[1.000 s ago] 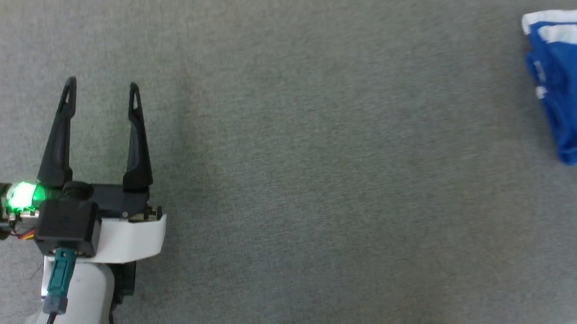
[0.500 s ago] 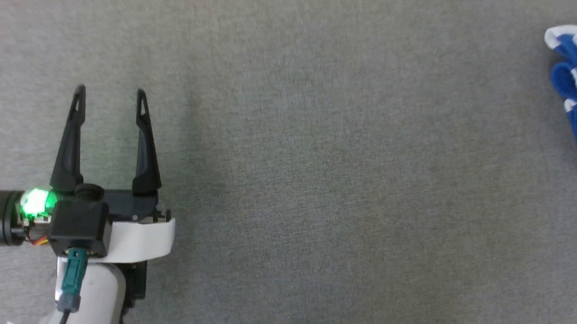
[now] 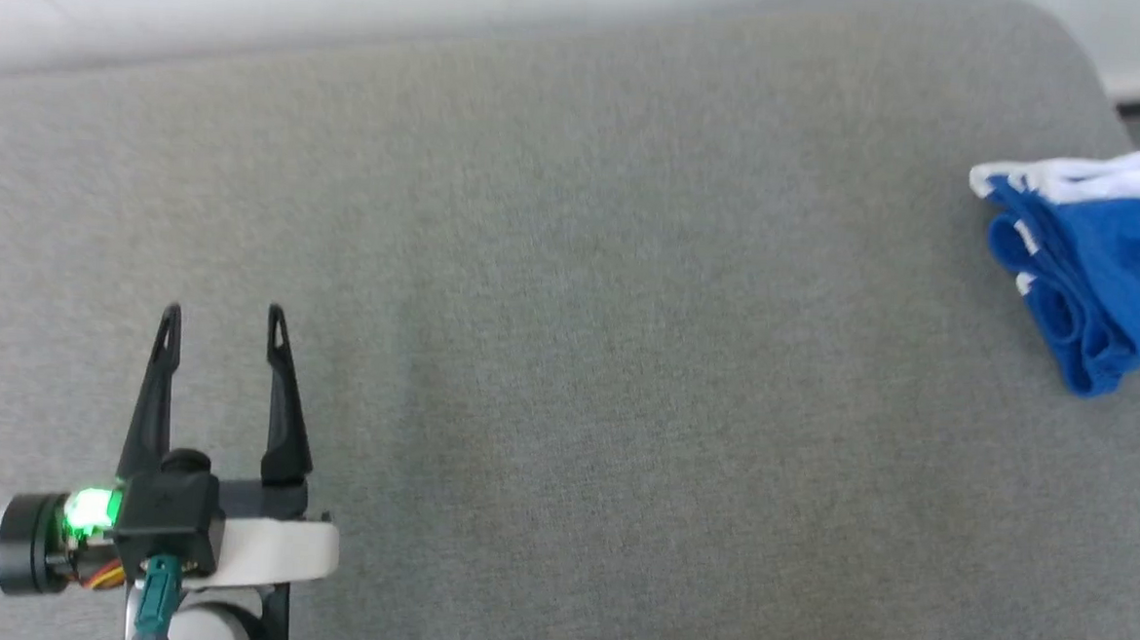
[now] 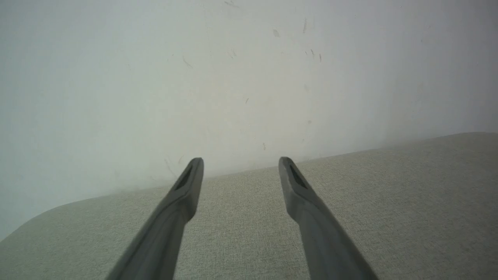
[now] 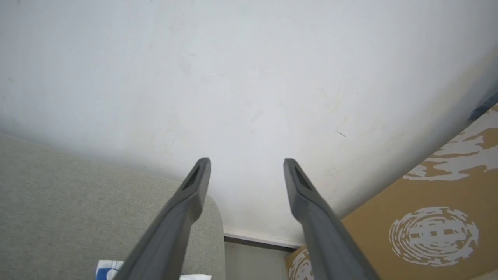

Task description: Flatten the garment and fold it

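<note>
The garment (image 3: 1094,279) runs off frame at the far right corner of the grey pad (image 3: 568,359); wrist-side, just a sliver peeks from behind the right gripper (image 5: 247,161).

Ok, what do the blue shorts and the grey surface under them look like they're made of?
The shorts: soft knit fabric, probably cotton jersey, matte royal blue with white trim; they bunch in limp, rounded folds. The grey surface: woven upholstery cloth, matte, perhaps padded underneath; a fine weave grain shows and its far corner is rounded.

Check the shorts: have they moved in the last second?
Cannot tell. The head camera itself tilted, and earlier pictures show no fixed mark. The shorts now lie bunched by the far right corner of the cushion.
</note>
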Robot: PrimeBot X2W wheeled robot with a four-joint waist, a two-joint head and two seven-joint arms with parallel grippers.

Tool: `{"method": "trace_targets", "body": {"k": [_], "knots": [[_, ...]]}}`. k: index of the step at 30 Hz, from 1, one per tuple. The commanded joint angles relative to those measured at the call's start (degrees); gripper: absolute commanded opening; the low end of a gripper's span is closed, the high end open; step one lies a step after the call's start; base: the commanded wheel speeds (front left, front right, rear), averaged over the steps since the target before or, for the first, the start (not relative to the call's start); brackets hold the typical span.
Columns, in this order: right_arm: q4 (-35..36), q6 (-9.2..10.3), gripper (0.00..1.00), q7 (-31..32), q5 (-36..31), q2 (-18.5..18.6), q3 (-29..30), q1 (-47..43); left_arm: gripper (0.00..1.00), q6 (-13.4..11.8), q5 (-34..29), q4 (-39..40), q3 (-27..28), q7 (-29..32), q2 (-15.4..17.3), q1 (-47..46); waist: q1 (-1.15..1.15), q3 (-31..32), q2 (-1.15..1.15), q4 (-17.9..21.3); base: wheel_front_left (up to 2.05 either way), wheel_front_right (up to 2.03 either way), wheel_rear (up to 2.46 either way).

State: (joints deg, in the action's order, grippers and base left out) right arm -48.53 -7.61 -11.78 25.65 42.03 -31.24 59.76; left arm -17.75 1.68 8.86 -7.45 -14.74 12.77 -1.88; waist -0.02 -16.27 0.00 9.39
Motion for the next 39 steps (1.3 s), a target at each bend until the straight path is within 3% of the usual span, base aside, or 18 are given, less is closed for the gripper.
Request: {"method": "trace_targets", "body": {"k": [1,4,8,13,17,25,37,38,39], "knots": [[1.3,0.12,1.0,-1.8,-1.8,-1.9,2.3,-0.8,1.0,0.1,0.3,-0.5,0.5,-0.3,-0.2,1.1,0.02,5.9,0.0,-1.5,0.0,0.0,0.0],[5.7,0.12,1.0,-3.0,-4.5,-5.2,7.6,-3.9,1.0,0.7,0.5,-1.0,1.0,-0.3,-0.4,2.2,0.02,7.7,0.0,-2.5,0.0,0.0,0.0],[18.5,0.12,1.0,-3.2,-9.5,-10.2,16.6,-11.8,1.0,1.6,0.6,-1.7,1.6,-0.3,-0.7,3.1,0.02,9.3,0.0,-3.9,0.0,0.0,0.0],[32.9,0.12,1.0,-3.2,-14.3,-19.1,25.6,-25.7,1.0,2.7,0.5,-2.4,2.0,-0.3,-1.3,3.6,0.02,10.9,0.0,-5.2,0.0,0.0,0.0],[40.5,0.12,1.0,-3.2,-16.5,-26.0,29.9,-36.0,1.0,3.5,0.5,-2.7,2.1,-0.3,-2.2,4.2,0.02,11.8,0.0,-6.0,0.0,0.0,0.0],[45.5,0.12,1.0,-3.2,-17.4,-34.7,33.1,-50.5,1.0,5.3,0.4,-3.8,2.0,-0.3,-3.0,5.1,0.02,13.2,0.0,-7.2,0.0,0.0,0.0],[45.7,0.12,1.0,-3.2,-18.1,-38.5,34.0,-59.2,1.0,7.7,0.0,-5.6,2.5,-0.3,-4.0,6.2,0.02,15.1,0.0,-8.6,0.0,0.0,0.0],[45.6,0.12,0.0,-3.2,-18.2,-38.6,34.0,-59.3,0.0,7.9,-0.1,-5.7,2.5,-0.3,-4.1,6.3,0.02,15.3,0.0,-8.7,0.0,0.0,0.0],[45.7,0.0,0.0,-2.9,-17.9,-38.5,34.0,-58.9,0.0,7.6,0.3,-5.6,2.2,0.1,-3.8,5.4,0.02,15.2,0.0,-8.6,0.0,0.0,0.0]]}}
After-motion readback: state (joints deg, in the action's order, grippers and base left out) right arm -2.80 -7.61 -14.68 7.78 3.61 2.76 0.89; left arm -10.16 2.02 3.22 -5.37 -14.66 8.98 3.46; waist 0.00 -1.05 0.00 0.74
